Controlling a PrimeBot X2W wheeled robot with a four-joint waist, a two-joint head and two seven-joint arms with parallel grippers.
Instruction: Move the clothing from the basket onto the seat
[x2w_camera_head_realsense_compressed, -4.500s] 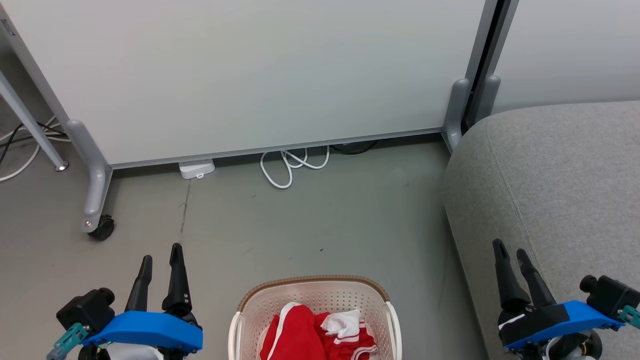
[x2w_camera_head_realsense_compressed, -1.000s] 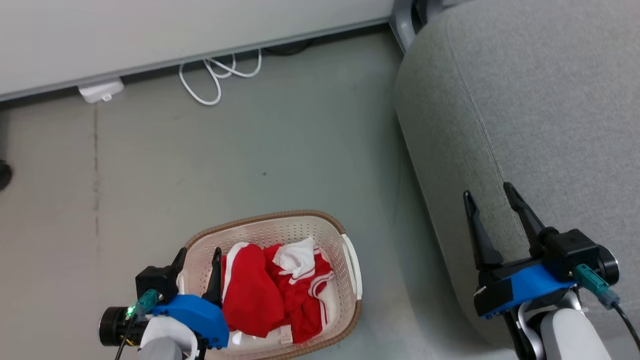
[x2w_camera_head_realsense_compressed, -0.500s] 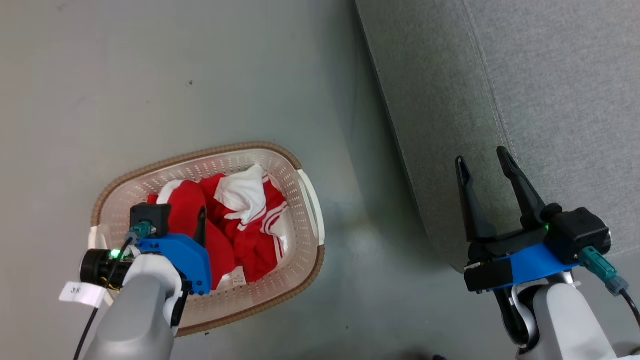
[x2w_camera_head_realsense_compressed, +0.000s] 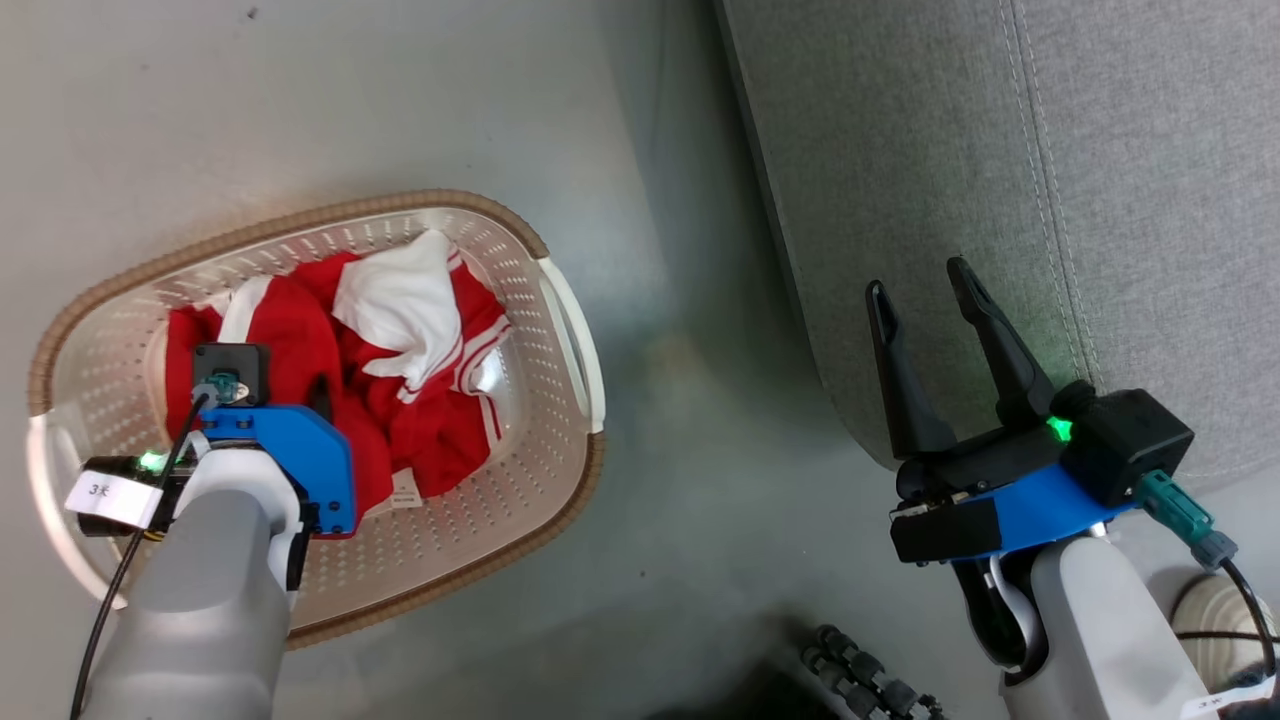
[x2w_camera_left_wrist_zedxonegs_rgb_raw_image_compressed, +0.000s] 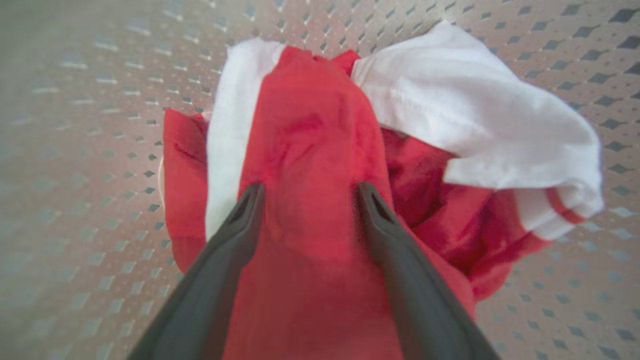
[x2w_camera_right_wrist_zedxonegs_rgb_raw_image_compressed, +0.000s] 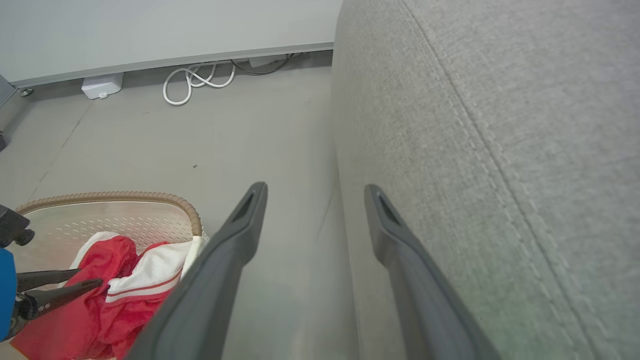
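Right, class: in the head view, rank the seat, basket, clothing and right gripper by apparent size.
1. seat and basket, near alike here; the frame crops the seat.
2. clothing.
3. right gripper, though nearer the camera.

At the lower left of the head view, the left forearm (x2w_camera_head_realsense_compressed: 200, 600) was a smooth pale grey tube capped by a bright blue wrist plate (x2w_camera_head_realsense_compressed: 300, 460). Beside it sat a black block (x2w_camera_head_realsense_compressed: 230, 362), a white label (x2w_camera_head_realsense_compressed: 110, 492) bearing a 3, and a thin black cable (x2w_camera_head_realsense_compressed: 120, 580). At the lower right, the right gripper (x2w_camera_head_realsense_compressed: 918, 278) had two long, dark, tapered fingers, a black camera housing (x2w_camera_head_realsense_compressed: 1135, 440), a green light (x2w_camera_head_realsense_compressed: 1057, 430) and a teal connector (x2w_camera_head_realsense_compressed: 1175, 505). In the left wrist view, the left gripper (x2w_camera_left_wrist_zedxonegs_rgb_raw_image_compressed: 310, 192) showed matte grey fingers with slotted tips.
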